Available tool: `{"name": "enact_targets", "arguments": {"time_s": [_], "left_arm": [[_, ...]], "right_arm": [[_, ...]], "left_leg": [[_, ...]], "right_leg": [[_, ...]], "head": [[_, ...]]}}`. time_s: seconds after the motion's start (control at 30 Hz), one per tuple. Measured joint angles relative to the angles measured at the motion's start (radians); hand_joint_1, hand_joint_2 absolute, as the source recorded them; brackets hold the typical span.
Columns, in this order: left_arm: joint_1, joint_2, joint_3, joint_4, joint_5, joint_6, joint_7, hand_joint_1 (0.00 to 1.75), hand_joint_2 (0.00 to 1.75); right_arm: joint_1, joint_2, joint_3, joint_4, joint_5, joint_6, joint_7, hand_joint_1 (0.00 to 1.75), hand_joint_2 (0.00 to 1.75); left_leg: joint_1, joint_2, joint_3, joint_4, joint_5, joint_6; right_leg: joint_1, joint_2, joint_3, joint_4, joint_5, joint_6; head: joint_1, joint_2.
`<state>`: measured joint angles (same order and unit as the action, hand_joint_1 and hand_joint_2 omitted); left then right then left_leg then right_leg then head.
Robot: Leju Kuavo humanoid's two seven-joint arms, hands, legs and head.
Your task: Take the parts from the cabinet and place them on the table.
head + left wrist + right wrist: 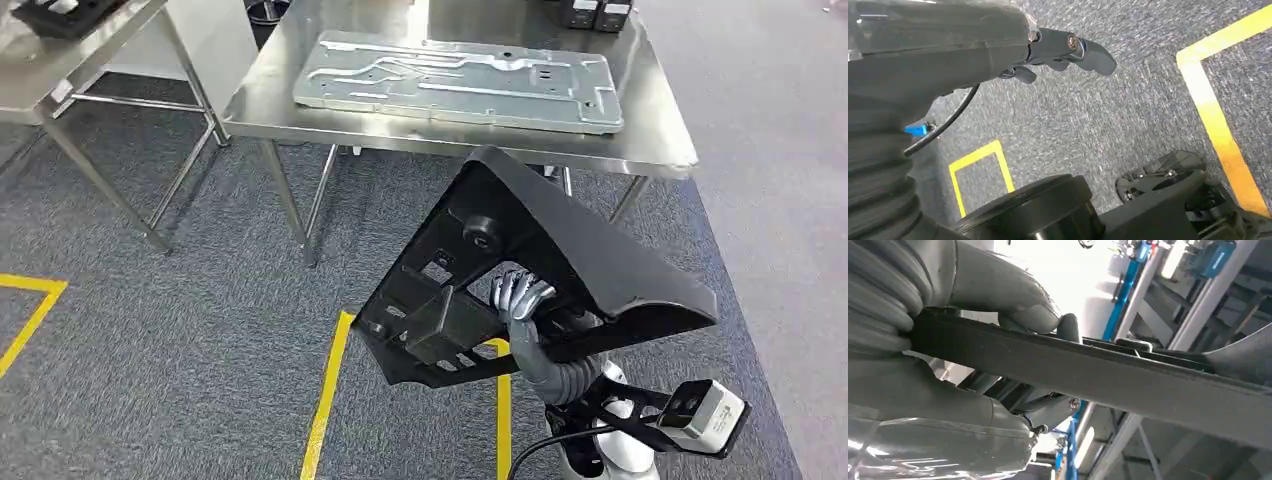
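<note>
The black part (560,250), a wide moulded plastic piece with ribs and bosses on its inner face, is being held up in the air by the right hand (520,300), in front of the steel table (660,150) and above the grey carpet (180,330). In the head view the fingers (515,292) are seen curled over an inner edge of the part through an opening. In the right wrist view, a flat black edge of the part (1108,375) is being clamped between the thumb (1013,295) and the fingers below it, with blue and grey framing blurred behind.

The left hand (1068,50) is being shown in the left wrist view over carpet marked with yellow tape (1218,130); its fingers are extended, with nothing held.

A grey sheet-metal panel (460,80) is lying flat on the table, and two dark boxes (596,12) are standing at the far edge. On a second table (40,75) at the left, a black tray-like item (65,15) is being cut off by the frame.

The part is being carried tilted, its long axis running from lower left to upper right, its ribbed side facing the camera.
</note>
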<state>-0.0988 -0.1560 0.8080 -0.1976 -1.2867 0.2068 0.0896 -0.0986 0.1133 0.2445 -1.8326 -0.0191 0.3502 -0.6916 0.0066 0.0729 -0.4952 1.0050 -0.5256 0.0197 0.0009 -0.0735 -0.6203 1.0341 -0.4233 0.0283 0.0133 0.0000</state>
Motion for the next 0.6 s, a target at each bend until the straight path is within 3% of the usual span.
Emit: {"name": "enact_targets", "arguments": {"time_s": [0.03,0.13,0.17,0.2,0.23,0.3,0.33,0.37,0.4,0.47,0.53,0.6], "left_arm": [[0.001,0.0,0.0,0.0,0.0,0.0,0.0,0.0,1.75],[0.0,0.0,0.0,0.0,0.001,0.0,0.0,0.0,1.75],[-0.003,0.0,0.0,0.0,0.002,-0.002,0.0,0.0,1.75],[-0.002,0.001,0.0,0.0,0.003,-0.003,0.0,0.0,1.75],[-0.001,0.001,0.001,0.0,0.005,-0.004,0.0,0.0,1.75],[-0.014,0.001,0.004,0.0,0.013,-0.005,0.002,0.0,1.75],[-0.02,0.001,0.006,0.0,0.013,-0.006,0.003,0.0,1.75],[-0.021,0.001,0.006,0.0,0.013,-0.006,0.006,0.0,1.75],[-0.021,0.001,0.006,0.0,0.013,-0.006,0.008,0.0,1.75],[-0.014,0.001,0.007,0.0,0.012,-0.006,0.016,0.0,1.75],[-0.009,0.001,0.008,0.0,0.012,-0.007,0.016,0.0,1.75],[-0.01,0.002,0.008,0.0,0.011,-0.007,0.015,0.0,1.75]], "right_arm": [[-0.001,0.0,0.003,-0.001,-0.002,-0.002,0.0,1.66,1.75],[0.001,-0.004,0.005,-0.001,-0.013,-0.008,0.0,1.66,1.75],[0.001,-0.005,0.005,-0.002,-0.016,-0.011,0.001,1.66,1.75],[-0.002,-0.005,0.005,-0.002,-0.018,-0.012,0.002,1.66,1.75],[-0.004,-0.005,0.006,-0.001,-0.019,-0.012,0.003,1.66,1.75],[-0.003,-0.006,0.008,0.003,-0.025,-0.018,0.011,1.66,1.75],[-0.002,-0.007,0.01,0.007,-0.027,-0.018,0.012,1.66,1.75],[-0.002,-0.008,0.012,0.01,-0.028,-0.018,0.012,1.66,1.75],[-0.002,-0.01,0.014,0.011,-0.028,-0.018,0.012,1.66,1.75],[-0.002,-0.011,0.016,0.012,-0.029,-0.02,0.012,1.66,1.75],[-0.002,-0.012,0.02,0.012,-0.029,-0.022,0.012,1.66,1.75],[-0.002,-0.013,0.024,0.01,-0.029,-0.027,0.022,1.66,1.75]], "left_leg": [[-0.004,0.007,0.002,0.003,-0.005,-0.006],[-0.005,0.032,0.015,-0.009,-0.011,-0.019],[-0.002,0.017,0.017,-0.003,-0.021,-0.027],[0.0,-0.029,0.008,0.024,-0.037,-0.03],[0.001,-0.053,-0.023,0.087,-0.073,-0.03],[0.001,-0.064,-0.11,0.258,-0.143,-0.033],[0.001,-0.064,-0.137,0.307,-0.147,-0.035],[0.001,-0.064,-0.14,0.305,-0.124,-0.035],[0.002,-0.064,-0.125,0.262,-0.084,-0.035],[0.006,-0.065,-0.061,0.092,0.026,-0.032],[0.003,-0.067,-0.037,0.014,0.01,-0.022],[0.0,-0.067,-0.044,0.017,0.009,-0.005]], "right_leg": [[0.003,0.009,-0.004,-0.009,0.003,-0.01],[0.004,0.035,-0.005,-0.011,-0.002,-0.023],[-0.01,0.041,0.005,-0.022,0.002,-0.03],[-0.01,0.044,0.008,-0.025,0.001,-0.034],[-0.009,0.047,0.008,-0.025,0.001,-0.04],[-0.007,0.054,0.01,-0.024,-0.004,-0.047],[-0.006,0.058,0.012,-0.024,-0.008,-0.048],[-0.006,0.063,0.015,-0.022,-0.01,-0.048],[-0.007,0.07,0.019,-0.02,-0.013,-0.046],[-0.008,0.081,0.028,-0.011,-0.026,-0.038],[-0.001,0.089,0.02,-0.001,-0.032,-0.026],[-0.004,0.088,0.021,-0.003,-0.022,-0.012]], "head": [[0.0,0.0],[0.0,0.0],[-0.001,0.0],[-0.003,0.0],[-0.006,0.0],[-0.006,0.0],[-0.006,0.0],[-0.006,0.0],[-0.006,0.0],[-0.006,0.0],[-0.006,0.0],[-0.005,0.0]]}}
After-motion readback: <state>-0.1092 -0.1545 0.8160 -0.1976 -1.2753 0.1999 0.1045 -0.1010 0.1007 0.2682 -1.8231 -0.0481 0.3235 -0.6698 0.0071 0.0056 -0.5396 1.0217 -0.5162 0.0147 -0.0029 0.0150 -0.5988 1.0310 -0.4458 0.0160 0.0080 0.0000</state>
